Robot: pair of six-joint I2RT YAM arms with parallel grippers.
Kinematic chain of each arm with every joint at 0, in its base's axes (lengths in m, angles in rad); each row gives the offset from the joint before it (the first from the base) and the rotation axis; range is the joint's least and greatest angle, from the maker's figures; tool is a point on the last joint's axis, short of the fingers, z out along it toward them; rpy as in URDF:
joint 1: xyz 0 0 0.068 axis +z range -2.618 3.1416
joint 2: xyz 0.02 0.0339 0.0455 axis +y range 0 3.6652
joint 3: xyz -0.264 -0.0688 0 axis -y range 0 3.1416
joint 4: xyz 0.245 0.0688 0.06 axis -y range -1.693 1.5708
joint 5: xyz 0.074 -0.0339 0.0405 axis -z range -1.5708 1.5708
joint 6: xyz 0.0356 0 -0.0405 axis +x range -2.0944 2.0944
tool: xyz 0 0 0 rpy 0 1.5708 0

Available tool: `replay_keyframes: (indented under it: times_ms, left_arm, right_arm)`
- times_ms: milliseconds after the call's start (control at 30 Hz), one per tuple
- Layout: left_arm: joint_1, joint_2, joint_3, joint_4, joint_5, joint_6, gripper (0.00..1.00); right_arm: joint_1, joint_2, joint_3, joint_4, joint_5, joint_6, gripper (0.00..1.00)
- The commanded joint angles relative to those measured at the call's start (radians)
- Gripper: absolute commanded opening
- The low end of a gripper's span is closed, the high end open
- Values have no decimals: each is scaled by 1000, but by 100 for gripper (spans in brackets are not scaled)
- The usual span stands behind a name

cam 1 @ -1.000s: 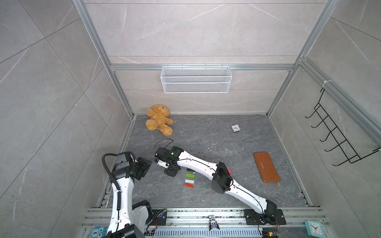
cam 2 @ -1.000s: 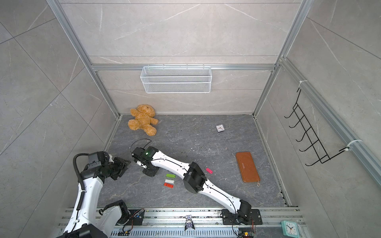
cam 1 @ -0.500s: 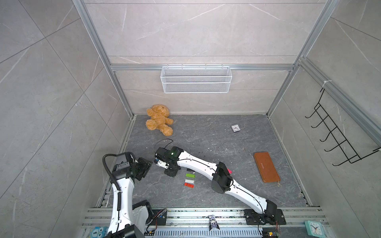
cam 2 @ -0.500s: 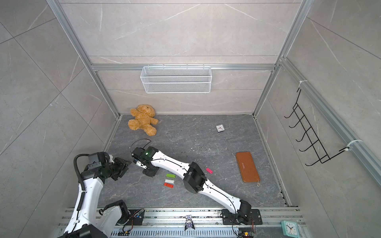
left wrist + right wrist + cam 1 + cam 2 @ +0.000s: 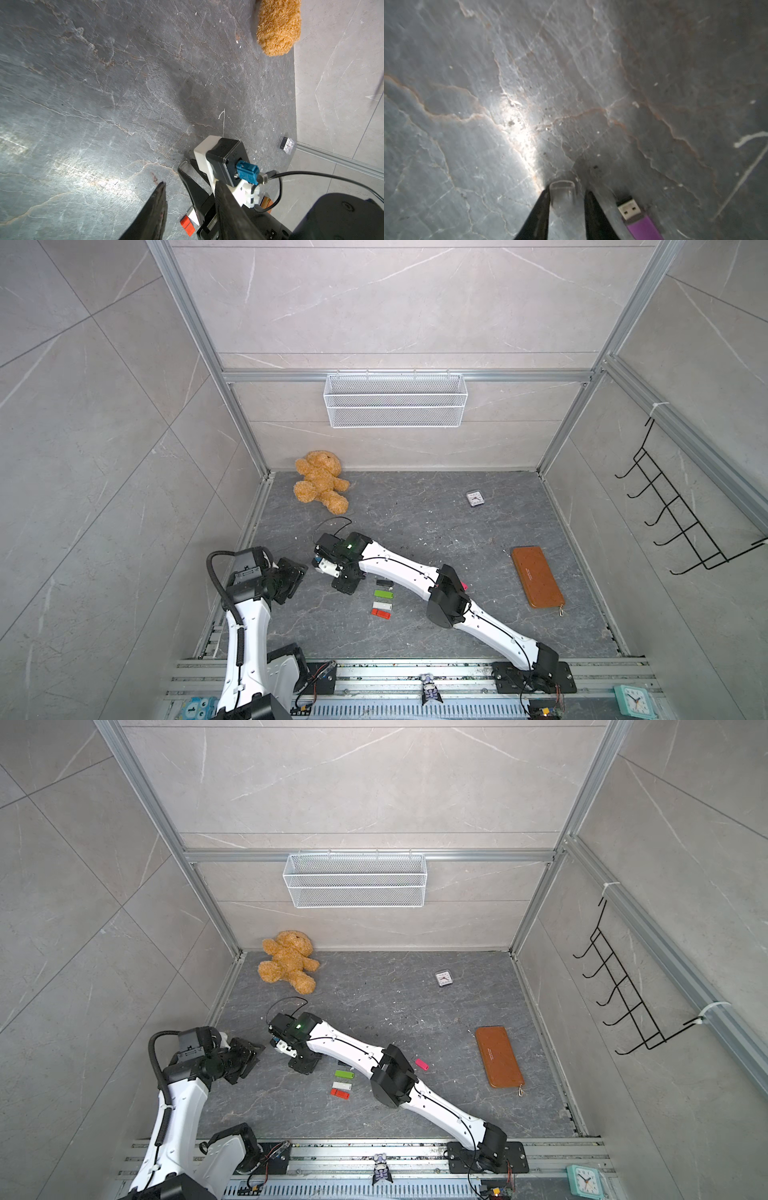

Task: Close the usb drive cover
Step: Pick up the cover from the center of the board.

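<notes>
Dark slate worktop [image 5: 415,531] first, and all the action sits in its left half, nearer the front edge than the back. The right arm stretches across from the front edge, and its pincer [image 5: 566,193] is down close to the surface. The left pincer [image 5: 189,182] hangs close by toward the left edge, jaws apart, nothing in them. Just beside the right tips lies the purple usb drive [image 5: 641,226], flat on the worktop, its metal plug [image 5: 628,207] bare. And the smallest piece: a clear cover [image 5: 562,189] between the right pincer's narrowed jaws, which don't grip it yet.

My read on handling: that cover is light, hard and slick with thin walls. A hard squeeze could pop it out or twist it, so hold it across the flat sides with the mouth free. The drive is stiff and light too and will likely skate when pushed, so pin it by the purple body.
</notes>
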State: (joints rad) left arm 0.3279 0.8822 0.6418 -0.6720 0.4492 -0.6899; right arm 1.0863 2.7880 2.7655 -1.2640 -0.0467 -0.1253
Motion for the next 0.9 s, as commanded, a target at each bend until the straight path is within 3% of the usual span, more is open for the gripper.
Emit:
replay_keyframes:
  times_ms: [0, 633, 867]
  left_arm:
    - [4, -10, -10, 18, 26, -4, 42]
    - [4, -15, -15, 17, 28, -3, 42]
    - [3, -15, -15, 17, 28, -3, 42]
  right_arm:
    - [-16, 57, -28, 5, 0, -20, 32]
    - [4, 63, -48, 10, 43, -73, 37]
    - [7, 74, -46, 17, 62, -82, 32]
